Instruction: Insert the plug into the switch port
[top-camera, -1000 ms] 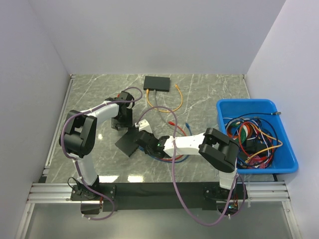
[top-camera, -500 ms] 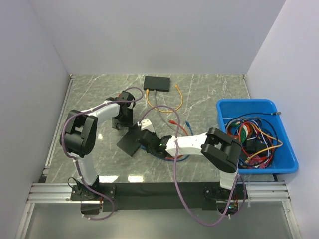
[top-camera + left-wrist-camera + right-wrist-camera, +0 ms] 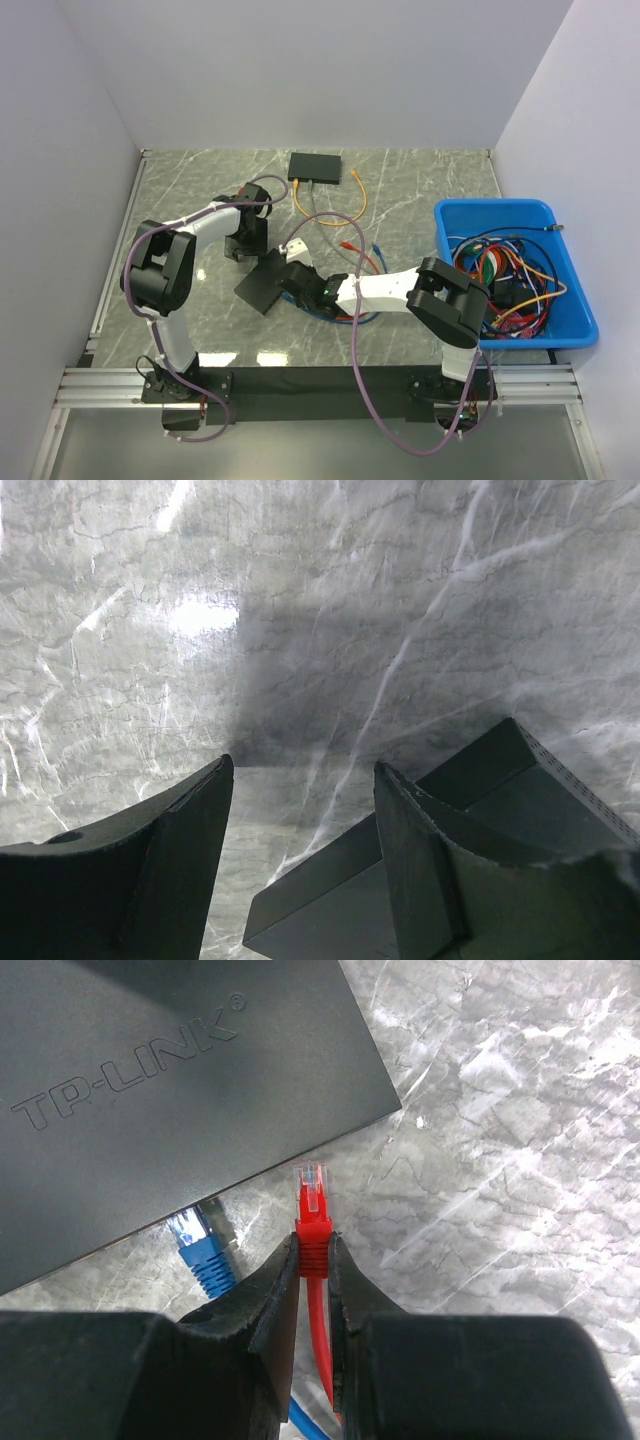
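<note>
A black TP-LINK switch (image 3: 150, 1090) lies flat on the marble table, at mid-table in the top view (image 3: 262, 283). My right gripper (image 3: 314, 1252) is shut on the red plug (image 3: 312, 1210) by its boot. The clear tip points at the switch's near edge, just off its right corner and a short gap from it. A blue plug (image 3: 203, 1245) sits at that same edge to the left. My left gripper (image 3: 300, 775) stands open above the table, with a corner of the switch (image 3: 500, 800) beside and behind its right finger (image 3: 410, 860). It holds nothing.
A second black switch (image 3: 315, 166) lies at the back of the table with an orange cable (image 3: 358, 195) by it. Red and blue cables trail under my right arm. A blue bin (image 3: 495, 206) full of tangled cables stands at the right.
My right arm has drawn back a little to the right with the red plug. The left arm has barely shifted.
</note>
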### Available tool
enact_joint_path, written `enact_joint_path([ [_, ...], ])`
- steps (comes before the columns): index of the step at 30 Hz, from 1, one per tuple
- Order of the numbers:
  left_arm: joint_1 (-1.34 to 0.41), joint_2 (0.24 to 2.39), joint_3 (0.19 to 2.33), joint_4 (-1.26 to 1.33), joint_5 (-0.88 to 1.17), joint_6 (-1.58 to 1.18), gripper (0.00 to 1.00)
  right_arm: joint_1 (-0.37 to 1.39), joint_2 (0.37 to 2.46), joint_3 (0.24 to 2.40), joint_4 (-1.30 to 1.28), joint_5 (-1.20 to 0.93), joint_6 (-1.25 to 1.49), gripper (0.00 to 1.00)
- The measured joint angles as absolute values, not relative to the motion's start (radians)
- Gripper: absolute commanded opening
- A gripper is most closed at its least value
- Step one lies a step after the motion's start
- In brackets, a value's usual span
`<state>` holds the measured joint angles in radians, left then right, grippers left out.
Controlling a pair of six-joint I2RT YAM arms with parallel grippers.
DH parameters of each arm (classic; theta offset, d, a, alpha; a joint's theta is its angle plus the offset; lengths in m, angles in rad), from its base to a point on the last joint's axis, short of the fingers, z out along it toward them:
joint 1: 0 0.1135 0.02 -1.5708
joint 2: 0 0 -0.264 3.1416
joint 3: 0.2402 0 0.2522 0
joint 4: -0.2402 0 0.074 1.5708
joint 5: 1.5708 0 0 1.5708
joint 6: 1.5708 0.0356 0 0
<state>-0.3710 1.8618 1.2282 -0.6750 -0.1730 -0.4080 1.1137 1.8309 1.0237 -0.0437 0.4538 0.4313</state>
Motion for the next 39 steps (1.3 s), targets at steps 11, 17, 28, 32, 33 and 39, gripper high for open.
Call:
enact_joint_path([
  [11, -0.371, 1.862, 1.228, -0.675, -0.170, -0.408, 0.64, 1.114, 1.843, 1.050, -0.068, 0.451, 0.429, 0.00],
  [17, -0.371, 1.862, 1.228, -0.674, -0.169, -0.407, 0.63, 1.114, 1.860, 1.063, -0.075, 0.436, 0.430, 0.00],
  [28, -0.371, 1.863, 1.229, -0.674, -0.166, -0.405, 0.63, 1.114, 1.884, 1.085, -0.086, 0.430, 0.430, 0.00],
  [32, -0.371, 1.863, 1.229, -0.673, -0.167, -0.403, 0.63, 1.114, 1.887, 1.094, -0.098, 0.433, 0.421, 0.00],
  [33, -0.372, 1.863, 1.229, -0.673, -0.168, -0.403, 0.63, 1.114, 1.887, 1.094, -0.097, 0.433, 0.410, 0.00],
  [39, -0.392, 1.863, 1.230, -0.669, -0.202, -0.386, 0.60, 1.113, 1.885, 1.094, -0.095, 0.433, 0.327, 0.00],
])
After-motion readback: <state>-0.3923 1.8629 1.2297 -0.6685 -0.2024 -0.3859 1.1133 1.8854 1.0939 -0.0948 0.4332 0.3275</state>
